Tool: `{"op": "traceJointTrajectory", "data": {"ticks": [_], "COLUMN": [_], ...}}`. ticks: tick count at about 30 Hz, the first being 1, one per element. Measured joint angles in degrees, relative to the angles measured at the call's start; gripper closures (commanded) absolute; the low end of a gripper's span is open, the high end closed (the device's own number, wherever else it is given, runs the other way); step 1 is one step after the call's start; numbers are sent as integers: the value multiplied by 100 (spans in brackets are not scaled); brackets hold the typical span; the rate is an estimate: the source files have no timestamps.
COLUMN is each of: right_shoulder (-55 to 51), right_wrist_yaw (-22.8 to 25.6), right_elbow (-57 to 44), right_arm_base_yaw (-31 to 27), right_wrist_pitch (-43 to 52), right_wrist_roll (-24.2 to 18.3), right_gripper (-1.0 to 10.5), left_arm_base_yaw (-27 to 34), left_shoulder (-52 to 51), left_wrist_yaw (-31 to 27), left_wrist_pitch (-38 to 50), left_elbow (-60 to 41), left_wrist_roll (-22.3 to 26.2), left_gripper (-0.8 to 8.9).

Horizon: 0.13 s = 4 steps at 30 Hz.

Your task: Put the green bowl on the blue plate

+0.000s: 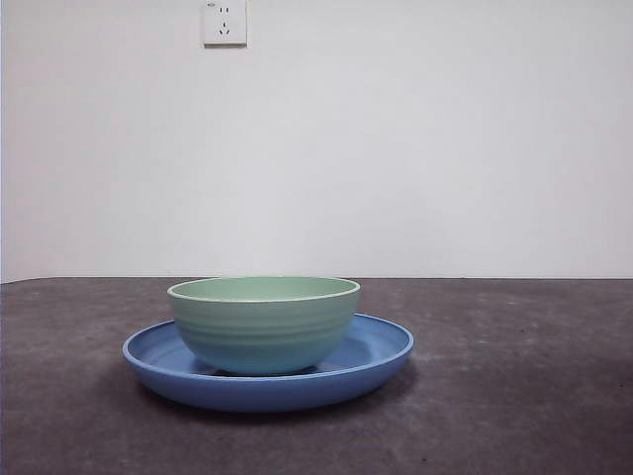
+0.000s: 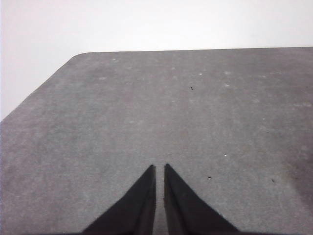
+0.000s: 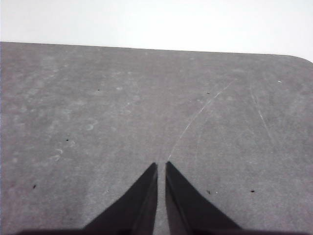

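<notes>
The green bowl (image 1: pixel 263 324) stands upright inside the blue plate (image 1: pixel 381 348), a little left of the table's middle in the front view. No arm shows in that view. My left gripper (image 2: pixel 159 167) is shut over bare grey table, with nothing between its jaws. My right gripper (image 3: pixel 161 165) is likewise shut above bare table. Neither wrist view shows the bowl or the plate.
The dark grey table (image 1: pixel 514 396) runs to a white wall with a socket (image 1: pixel 225 22). A rounded table corner (image 2: pixel 80 55) shows in the left wrist view, and another corner (image 3: pixel 301 58) in the right wrist view.
</notes>
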Motion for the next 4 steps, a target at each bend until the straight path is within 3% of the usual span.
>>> {"op": "traceJointTrajectory", "data": {"ticks": [4], "right_shoulder": [0], "right_wrist_yaw": [0], "right_elbow": [0], "right_arm_base_yaw": [0], "right_wrist_pitch": [0], "right_wrist_roll": [0], "right_gripper": [923], "left_arm_base_yaw": [0], "left_shoulder": [0], "left_wrist_yaw": [0], "left_wrist_pitch": [0], "left_elbow": [0], "left_wrist_roll": [0], "left_gripper": [785]}}
